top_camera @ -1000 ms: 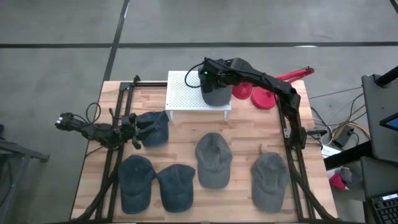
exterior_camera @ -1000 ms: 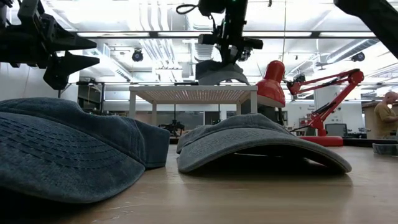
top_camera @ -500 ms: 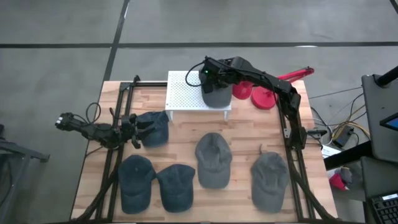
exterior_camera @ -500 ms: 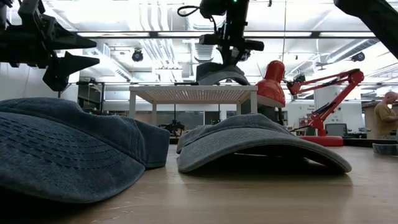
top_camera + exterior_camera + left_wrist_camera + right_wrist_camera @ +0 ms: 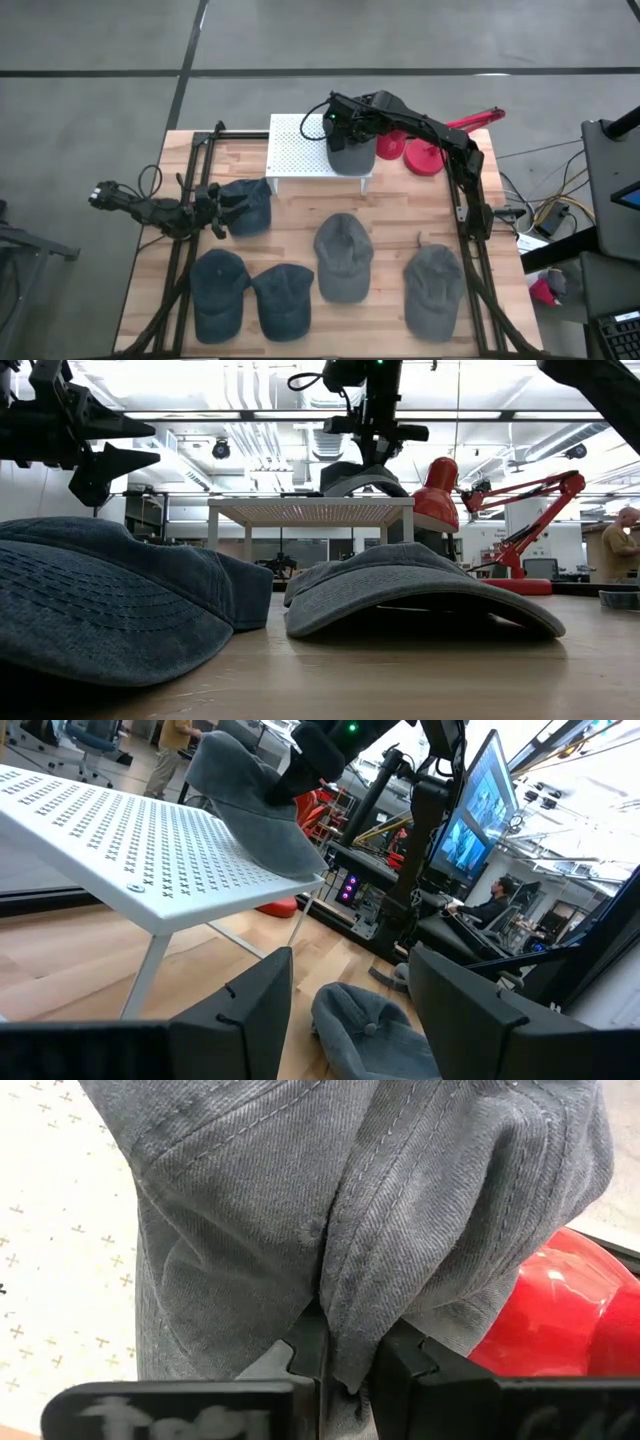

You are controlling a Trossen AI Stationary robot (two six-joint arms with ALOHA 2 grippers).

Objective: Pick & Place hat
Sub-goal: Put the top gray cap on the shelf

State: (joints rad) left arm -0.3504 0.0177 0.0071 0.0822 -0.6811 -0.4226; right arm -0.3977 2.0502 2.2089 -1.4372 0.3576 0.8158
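Note:
A grey hat (image 5: pixel 352 152) sits at the right end of the white perforated stand (image 5: pixel 300 150) near the table's far edge; its brim overhangs the stand's corner (image 5: pixel 300 860). My right gripper (image 5: pixel 343 122) is above it, shut on its cloth. My left gripper (image 5: pixel 222 210) hovers open over a blue hat (image 5: pixel 250 205) on the table's left side, touching nothing. In the left wrist view its fingers frame a grey hat (image 5: pixel 370 1030) lying on the table. My right gripper (image 5: pixel 348 1352) pinches a raised fold of the grey hat's crown (image 5: pixel 345 1315) between its two fingers (image 5: pixel 308 1342), coming from above and pointing down. The hat hangs below the fingers (image 5: pixel 365 478), with its lower edge at the stand's top (image 5: pixel 310 505).
Two more blue hats (image 5: pixel 218 290) (image 5: pixel 282 298) and two grey hats (image 5: pixel 343 255) (image 5: pixel 433 288) lie on the near half of the table. A red desk lamp (image 5: pixel 420 150) stands right of the stand. A person (image 5: pixel 620 545) sits in the room beyond.
My right gripper has carried the grey hat a little toward the table's right along the stand's top and stayed shut on it. The left arm has kept still.

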